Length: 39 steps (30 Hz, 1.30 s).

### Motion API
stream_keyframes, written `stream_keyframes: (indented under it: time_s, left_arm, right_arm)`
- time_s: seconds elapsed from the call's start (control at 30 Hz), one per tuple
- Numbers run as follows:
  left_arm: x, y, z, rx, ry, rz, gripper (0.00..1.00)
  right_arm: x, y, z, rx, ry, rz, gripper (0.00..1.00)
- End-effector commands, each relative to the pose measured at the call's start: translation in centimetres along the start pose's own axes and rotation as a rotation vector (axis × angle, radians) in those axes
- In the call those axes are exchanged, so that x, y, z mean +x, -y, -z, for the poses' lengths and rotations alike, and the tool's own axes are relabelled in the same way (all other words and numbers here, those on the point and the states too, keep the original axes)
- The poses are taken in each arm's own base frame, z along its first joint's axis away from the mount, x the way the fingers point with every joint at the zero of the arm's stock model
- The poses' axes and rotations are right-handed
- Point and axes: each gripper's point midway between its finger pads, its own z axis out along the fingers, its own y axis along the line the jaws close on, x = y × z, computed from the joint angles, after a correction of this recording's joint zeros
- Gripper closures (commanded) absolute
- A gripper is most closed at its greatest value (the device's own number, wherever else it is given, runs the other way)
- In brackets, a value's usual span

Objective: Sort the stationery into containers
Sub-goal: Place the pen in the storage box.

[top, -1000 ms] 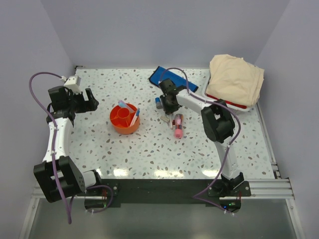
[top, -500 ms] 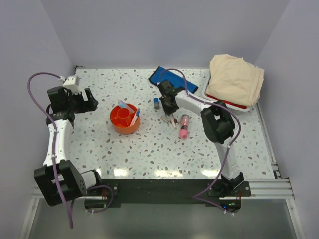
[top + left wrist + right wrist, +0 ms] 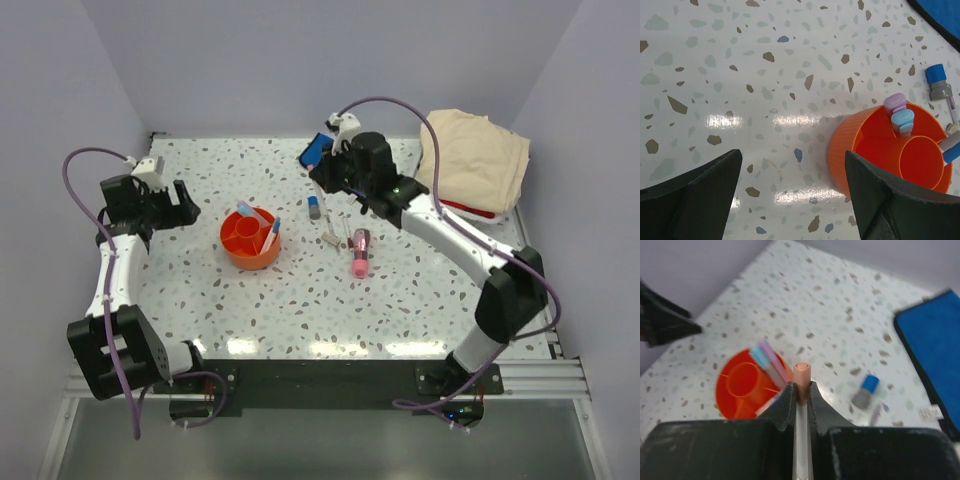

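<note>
Pink tube (image 3: 359,255) lies on the table (image 3: 300,300), right of the tub (image 3: 245,258) and well apart. In the tub we see a lilac marker (image 3: 896,102), a light-blue marker (image 3: 902,120) and a blue-tipped pen (image 3: 951,149). Left gripper (image 3: 792,200), left of the tub: jaws wide, nothing between them. Blue-capped stick (image 3: 314,207) lies right of the tub, farther back. Right gripper (image 3: 801,386), raised beyond-right of the tub, pinches a peach-tipped pen (image 3: 802,371). Pouch (image 3: 935,355) lies farthest back.

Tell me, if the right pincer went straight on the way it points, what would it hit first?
Most likely the wall. The right pincer, shut on a peach-tipped pen, aims nearly level over the table toward the wall, though depth is hard to judge.
</note>
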Motion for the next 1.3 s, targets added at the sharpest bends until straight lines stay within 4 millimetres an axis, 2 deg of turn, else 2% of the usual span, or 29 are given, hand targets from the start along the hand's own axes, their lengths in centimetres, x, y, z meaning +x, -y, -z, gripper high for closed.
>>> stream_keyframes:
  time_s: [0.0,0.03,0.07,0.1,0.17,0.3,0.47,0.7,0.9,1.07,1.23,1.27]
  left_arm:
    - [0.0,-0.5,-0.9,0.005,-0.025,0.024,0.12]
    - [-0.1,-0.5,-0.9,0.005,-0.027,0.026,0.12]
    - [0.1,-0.6,-1.1,0.006,-0.037,0.027,0.12]
    - [0.4,-0.7,-1.2,0.004,-0.046,0.03,0.12]
    - [0.4,-0.9,-1.4,0.001,-0.059,0.025,0.12]
    - [0.7,-1.2,-1.7,-0.007,-0.086,0.017,0.12]
    - [-0.2,-1.4,-1.8,-0.012,-0.077,0.008,0.12]
    - [0.4,-1.5,-2.0,-0.013,-0.09,0.017,0.12]
    - [0.3,-1.5,-2.1,-0.009,-0.104,0.016,0.12]
    - [-0.2,-1.7,-2.6,-0.007,-0.106,0.016,0.12]
    - [-0.3,-1.8,-2.8,-0.006,-0.107,0.017,0.12]
    - [-0.3,-1.7,-2.7,-0.004,-0.107,0.017,0.12]
  right_arm:
    - [-5.0,-10.4,1.4,-0.298,0.414,0.14,1.0]
    - [-4.8,-11.5,1.5,-0.325,0.444,0.157,1.0]
    - [-6.2,-12.7,2.2,-0.359,0.551,0.182,1.0]
    - [-5.0,-13.8,2.2,-0.385,0.561,0.196,1.0]
    - [-5.0,-15.2,2.0,-0.412,0.639,0.216,1.0]
    - [-3.2,-15.7,0.6,-0.418,0.682,0.223,1.0]
    - [-2.2,-15.4,-1.1,-0.398,0.706,0.225,1.0]
    - [0.3,-14.8,-2.7,-0.392,0.689,0.22,1.0]
    - [2.8,-13.0,-3.4,-0.334,0.653,0.177,1.0]
    - [5.0,-11.7,-5.1,-0.278,0.604,0.156,1.0]
    - [6.3,-11.0,-5.9,-0.254,0.575,0.162,1.0]
    - [6.5,-10.9,-5.9,-0.256,0.568,0.162,0.85]
